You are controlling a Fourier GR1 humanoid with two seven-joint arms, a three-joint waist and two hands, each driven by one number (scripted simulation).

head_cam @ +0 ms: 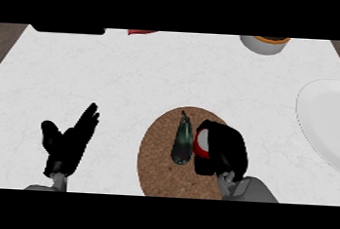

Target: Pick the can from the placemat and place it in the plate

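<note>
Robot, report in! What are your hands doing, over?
Left hand open, resting at left. Right hand curled round can, at placemat. Dark green vegetable beside can. Plate off right, nothing between.

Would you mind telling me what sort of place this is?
Probably a kitchen: a pale marbled counter, a round placemat where the right hand grips a can, and a white plate at the right edge.

placemat (156, 167): cork-like, rough | counter (132, 70): marble (pale veins), smooth | plate (327, 120): smooth, matt
</note>
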